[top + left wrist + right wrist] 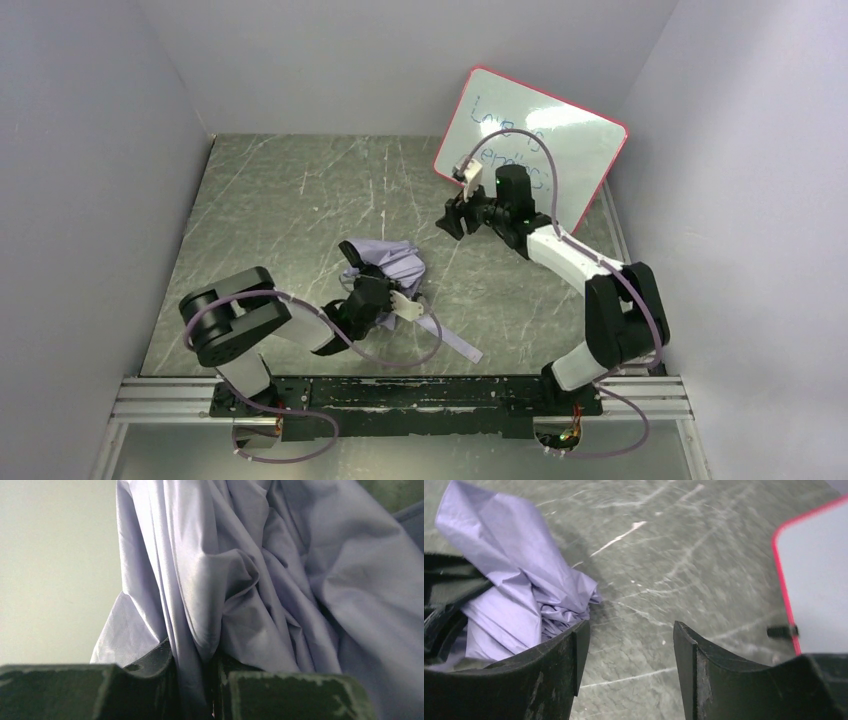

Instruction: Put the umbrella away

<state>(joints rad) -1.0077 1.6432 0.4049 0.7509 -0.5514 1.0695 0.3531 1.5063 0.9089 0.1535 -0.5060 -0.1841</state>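
The umbrella (388, 262) is a crumpled bundle of lavender fabric on the table, left of centre. My left gripper (366, 292) sits at its near side. In the left wrist view the left gripper (195, 666) is shut on a fold of the umbrella (260, 570) fabric, pinched between its dark fingers. My right gripper (455, 215) hovers to the right of the bundle and beyond it, apart from it. It is open (629, 626), with bare table between the fingers. The umbrella (519, 590) lies left of its left finger. Handle and shaft are hidden.
A whiteboard (530, 150) with a red rim leans against the back right wall, just behind the right gripper, and its edge (819, 580) fills the right of the right wrist view. A flat lavender strip (455, 342) lies on the grey table (290, 200) near the front.
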